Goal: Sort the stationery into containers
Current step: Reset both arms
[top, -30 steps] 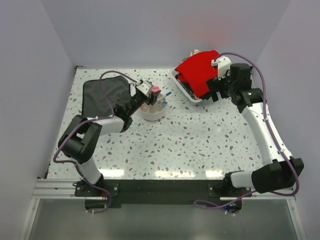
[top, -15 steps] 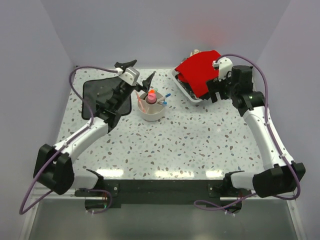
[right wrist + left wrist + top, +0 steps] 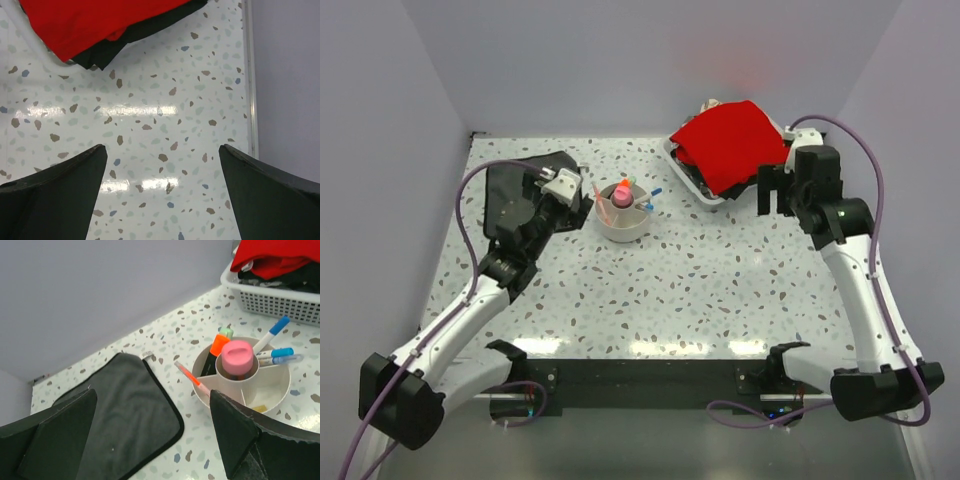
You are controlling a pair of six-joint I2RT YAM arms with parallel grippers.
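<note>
Table front: bare speckled table [image 3: 720, 290] between the arm bases and the bowl, the widest free stretch in the top view.
Left gripper [image 3: 576, 205]: jaws spread wide with nothing between them. It hangs just left of the bowl, over the right edge of the black cloth [image 3: 515, 195].
Bowl [image 3: 622, 234]: left of the table's middle, toward the back, standing apart from cloth and basket.
Centre cup: the pink-capped stick [image 3: 237, 357] stands upright in it.
Back compartment: orange highlighter [image 3: 218, 346] and green highlighter [image 3: 226, 332], side by side and leaning on the centre cup.
Right compartment: blue-tipped pens [image 3: 272, 335], tips out over the rim; their count is hard to tell.
Near compartment: a small tan eraser [image 3: 259, 409] on the floor of the bowl.
Left rim: a thin orange pen [image 3: 190, 375] slants out over it toward the cloth.
Hidden: the left gripper's right finger [image 3: 245, 440] cuts off the bowl's near wall in the wrist view.
Right gripper [image 3: 775, 192]: jaws apart, empty, above bare table just right of the basket [image 3: 685, 175].
Basket contents: a red cloth [image 3: 730, 145] covers dark fabric, which cannot be made out further.
Edges: walls close the table at left, back and right, with the basket in the back right corner and the right gripper near the right wall.
</note>
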